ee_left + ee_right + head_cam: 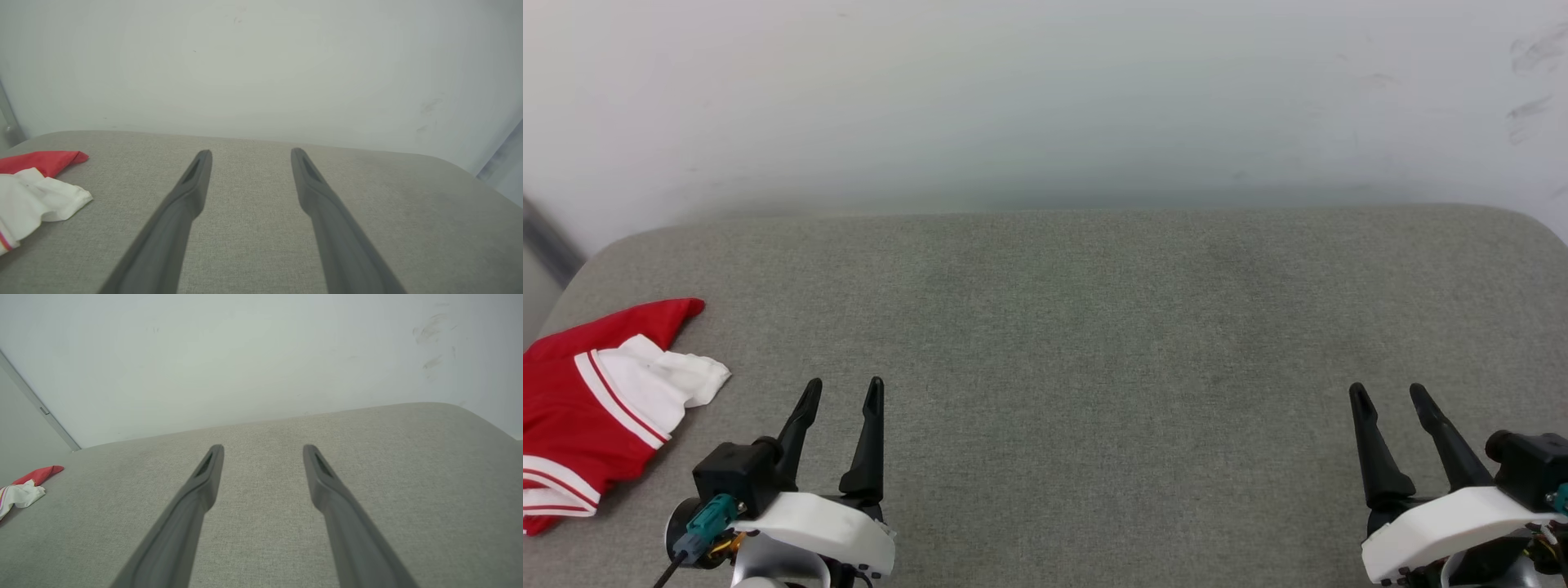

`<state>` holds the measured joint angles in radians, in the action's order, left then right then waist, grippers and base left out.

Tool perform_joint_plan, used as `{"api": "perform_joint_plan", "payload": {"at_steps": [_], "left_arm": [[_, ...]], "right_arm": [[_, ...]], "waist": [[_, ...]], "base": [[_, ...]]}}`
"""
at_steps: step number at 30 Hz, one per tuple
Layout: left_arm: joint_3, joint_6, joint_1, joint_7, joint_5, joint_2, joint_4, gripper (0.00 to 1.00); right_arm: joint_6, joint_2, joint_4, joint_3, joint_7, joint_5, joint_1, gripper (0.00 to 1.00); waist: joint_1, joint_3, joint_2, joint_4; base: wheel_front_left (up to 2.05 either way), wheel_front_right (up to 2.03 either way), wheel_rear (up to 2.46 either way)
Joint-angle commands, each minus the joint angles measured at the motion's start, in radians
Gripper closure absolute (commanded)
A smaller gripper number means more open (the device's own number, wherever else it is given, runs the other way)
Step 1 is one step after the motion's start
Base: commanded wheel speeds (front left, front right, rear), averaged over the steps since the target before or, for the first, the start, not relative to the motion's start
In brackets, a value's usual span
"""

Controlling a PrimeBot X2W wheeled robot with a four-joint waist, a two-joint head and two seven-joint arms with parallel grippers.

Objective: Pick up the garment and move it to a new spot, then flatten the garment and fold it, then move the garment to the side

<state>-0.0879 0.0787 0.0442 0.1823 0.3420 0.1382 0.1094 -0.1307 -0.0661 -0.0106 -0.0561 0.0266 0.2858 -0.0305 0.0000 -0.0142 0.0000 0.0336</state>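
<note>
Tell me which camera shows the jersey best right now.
The head view: the jersey lies crumpled at the left edge of the grey surface, showing red body, white sleeve and striped trim, partly cropped. The left wrist view catches a white sleeve and red tip; the right wrist view shows it small at far left.

The garment (556, 408) is red, its sleeve white with red-and-white striped trim; the table (1094, 327) is woven grey, the wall (1045, 98) pale; left tool (844, 384) and right tool (1386, 389) black-fingered.
</note>
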Motion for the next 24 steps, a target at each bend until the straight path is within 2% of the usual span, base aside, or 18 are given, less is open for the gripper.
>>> {"api": "perform_joint_plan", "payload": {"at_steps": [1, 24], "left_arm": [[-0.002, -0.004, -0.005, 0.010, -0.023, 0.005, -0.004, 0.00], [-0.014, -0.001, -0.012, 0.058, -0.169, -0.007, 0.019, 0.00]], "right_arm": [[0.000, 0.001, -0.013, 0.000, -0.003, -0.024, -0.006, 0.00], [0.000, 0.014, -0.034, -0.003, -0.006, -0.171, -0.027, 0.00]], "waist": [[0.0000, 0.000, 0.0000, 0.000], [0.0000, -0.006, 0.0000, 0.005]], "base": [[0.00, 0.00, 0.00], [0.00, 0.00, 0.00]]}}
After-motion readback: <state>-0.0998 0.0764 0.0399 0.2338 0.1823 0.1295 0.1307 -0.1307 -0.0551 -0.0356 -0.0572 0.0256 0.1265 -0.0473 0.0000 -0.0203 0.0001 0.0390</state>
